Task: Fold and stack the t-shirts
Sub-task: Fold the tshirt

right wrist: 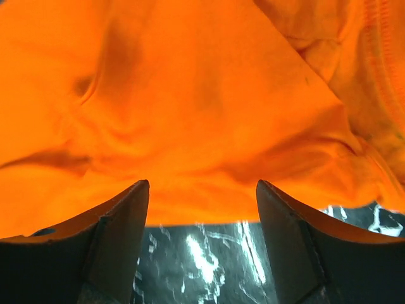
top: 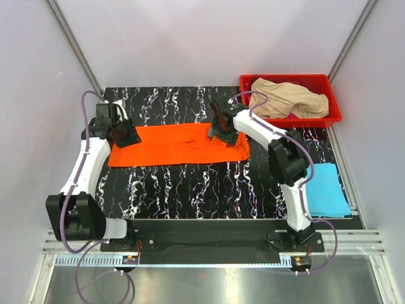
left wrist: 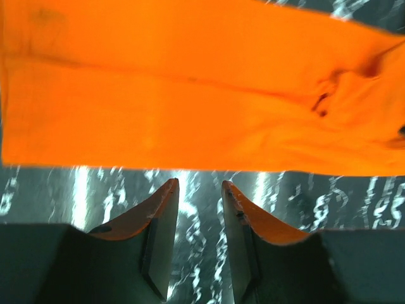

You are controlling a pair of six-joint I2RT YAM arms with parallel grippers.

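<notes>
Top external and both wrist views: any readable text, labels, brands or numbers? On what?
No readable text in any view.
The orange t-shirt, blue t-shirt, beige t-shirt, red bin: plain, no print or label showing.
Any marking on the small boards by the arm bases: too small to read.

I count four t-shirts: one orange t-shirt (top: 177, 145), one light blue t-shirt (top: 326, 189), one beige t-shirt (top: 285, 101) and one magenta t-shirt (top: 292, 116), barely showing. There is one red bin (top: 334, 107) at two o'clock. The hands are two, the left hand (top: 124, 135) and the right hand (top: 221, 128).

No readable text — no labels, no numbers.
</notes>
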